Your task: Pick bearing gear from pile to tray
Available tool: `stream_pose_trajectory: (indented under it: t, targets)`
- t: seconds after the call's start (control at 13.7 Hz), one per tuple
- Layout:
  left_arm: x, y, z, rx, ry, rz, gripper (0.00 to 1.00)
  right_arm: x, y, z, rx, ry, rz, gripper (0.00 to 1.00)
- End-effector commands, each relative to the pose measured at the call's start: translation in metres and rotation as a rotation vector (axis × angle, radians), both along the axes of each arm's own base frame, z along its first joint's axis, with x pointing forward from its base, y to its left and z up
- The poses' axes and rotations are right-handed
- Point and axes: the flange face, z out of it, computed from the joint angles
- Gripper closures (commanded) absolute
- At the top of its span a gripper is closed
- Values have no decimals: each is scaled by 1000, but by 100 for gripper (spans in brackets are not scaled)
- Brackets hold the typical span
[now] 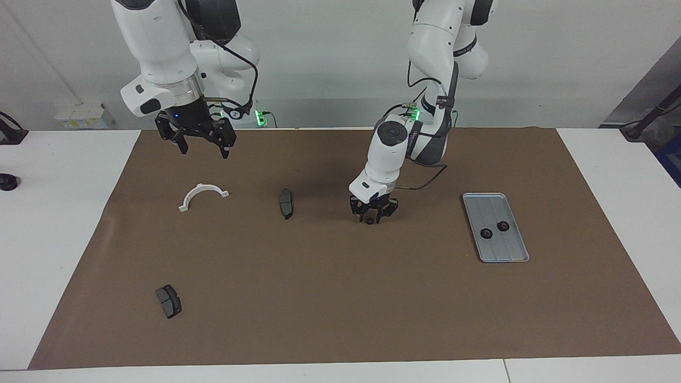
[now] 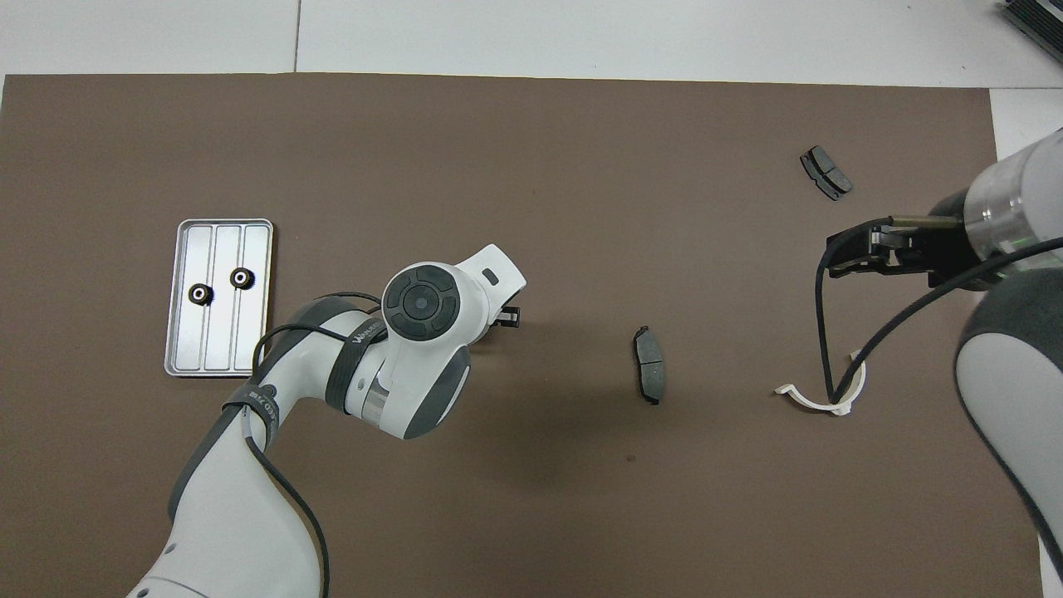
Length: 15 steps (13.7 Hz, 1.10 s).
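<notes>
We take the flat silver-grey rectangular metal tray (image 1: 496, 227) as our landmark; it lies on the brown mat (image 1: 340, 298) of the counter toward the left arm's end, with two small black round gears (image 1: 486, 233) already in it. Well apart from the tray, toward the middle of the mat, the left gripper (image 1: 372, 217) stands low around a third tiny black gear (image 1: 370, 221). Its fingers are not pinching that gear yet.

We judge the main risk to be a shallow or off-centre pinch: so small a round part could squirt out or roll away. A lift begun too soon could leave it on the mat.

The right gripper (image 1: 204, 148) is moving, spread and empty, high over the mat's edge near the white half-ring bracket (image 1: 203, 196).

From overhead, the left arm's wrist hides the gear entirely.
</notes>
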Motion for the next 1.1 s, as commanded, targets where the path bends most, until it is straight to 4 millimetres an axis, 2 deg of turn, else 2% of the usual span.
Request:
stream_pose_trajectory:
  t: [0.0, 0.15, 0.22, 0.37, 0.59, 0.73, 0.8, 0.95, 1.02]
  targets:
    - [-4, -2, -5, 12, -21, -15, 50, -6, -25, 2, 69, 41, 34, 0]
    - [-5, -2, -5, 14, -19, -16, 55, -10, -30, 4, 69, 50, 34, 0]
    - [-5, -1, -5, 16, -15, -16, 61, -9, -29, 5, 62, 44, 36, 0]
    - [-5, -1, -5, 17, -14, -16, 76, -6, -28, 18, 58, 18, 29, 0]
    - [-3, 4, -6, 29, 6, -14, 100, -3, -27, 14, 45, 23, 31, 0]
    - [6, 9, 0, 34, 5, -5, 100, -3, -23, 15, 15, 20, 43, 0]
    - [20, 17, 11, 34, -7, 11, 100, -3, -20, 13, 15, 23, 48, 0]
    - [58, 46, 34, 33, -5, 76, 100, -3, -12, 8, 14, 31, 51, 0]
    - [80, 72, 49, 32, -7, 119, 100, -3, -12, 6, 14, 34, 36, 0]
